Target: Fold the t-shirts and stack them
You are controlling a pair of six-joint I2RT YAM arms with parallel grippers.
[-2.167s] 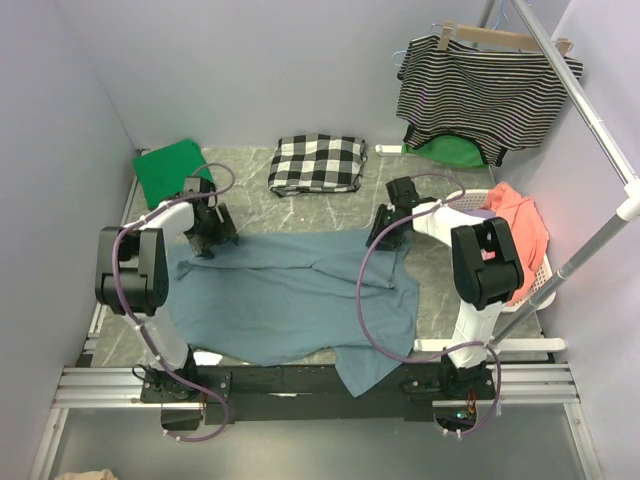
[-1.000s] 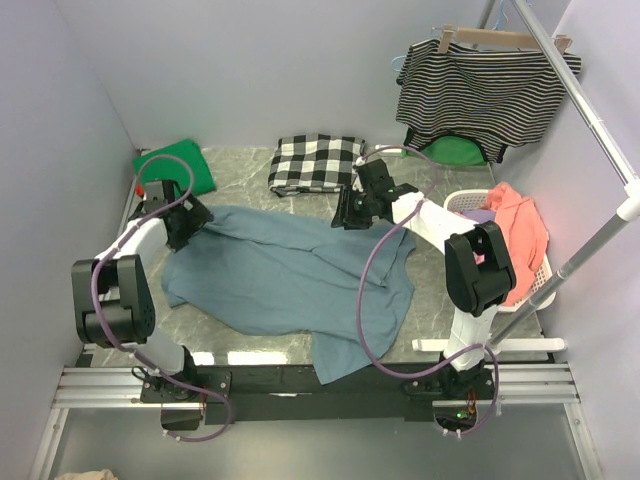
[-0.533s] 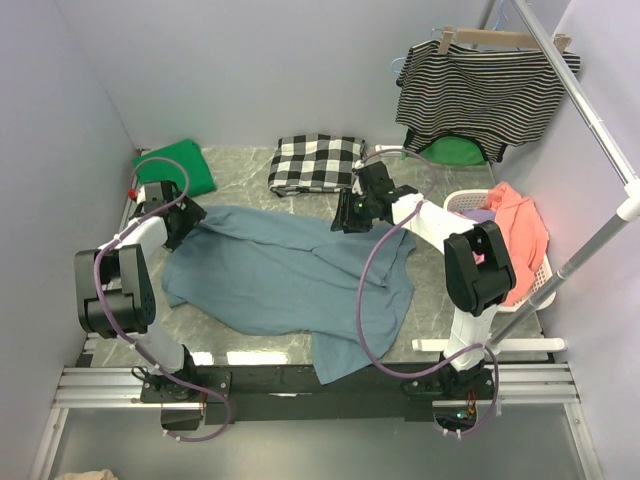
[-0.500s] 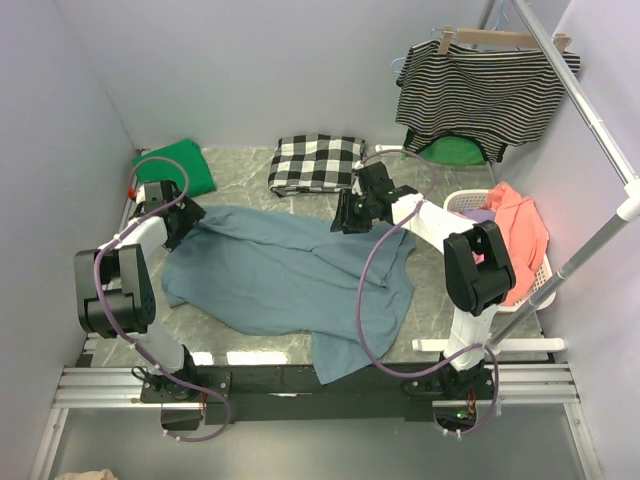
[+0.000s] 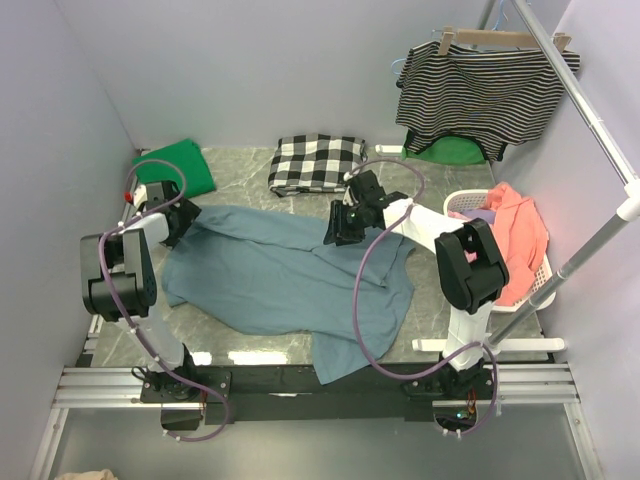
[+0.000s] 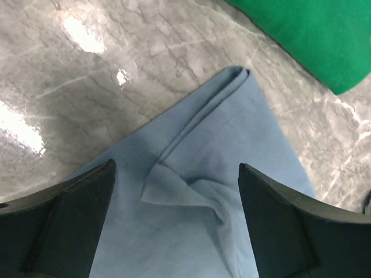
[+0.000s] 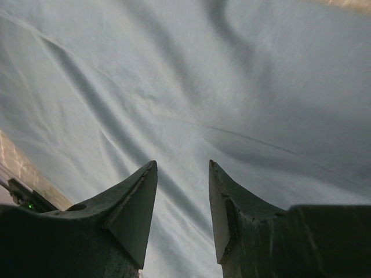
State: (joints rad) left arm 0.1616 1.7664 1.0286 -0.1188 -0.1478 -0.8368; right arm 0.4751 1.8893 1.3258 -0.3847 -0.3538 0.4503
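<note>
The slate-blue t-shirt (image 5: pixel 280 285) lies spread and wrinkled over the marble table, one part drooping over the near edge. In the left wrist view its folded, stitched sleeve (image 6: pixel 220 133) shows on the marble. My left gripper (image 5: pixel 177 222) (image 6: pixel 176 168) hovers over that far-left sleeve, open wide and holding nothing. My right gripper (image 5: pixel 340 226) (image 7: pixel 182 165) hangs over the shirt's far right part, open with a narrower gap, blue cloth (image 7: pixel 191 75) beneath it and nothing between the fingers. The bright green t-shirt (image 5: pixel 176 169) (image 6: pixel 307 35) lies folded in the far-left corner.
A black-and-white checked cloth (image 5: pixel 318 162) lies at the back middle. A striped top (image 5: pixel 485 90) hangs on a hanger at the back right with green cloth (image 5: pixel 450 152) under it. A white basket (image 5: pixel 455 203) with coral cloth (image 5: pixel 515 235) stands right. A slanted rail (image 5: pixel 590 120) crosses above it.
The right gripper has slid left over the blue shirt. The left arm has shifted slightly left. The shirt lies as it did a second ago.
</note>
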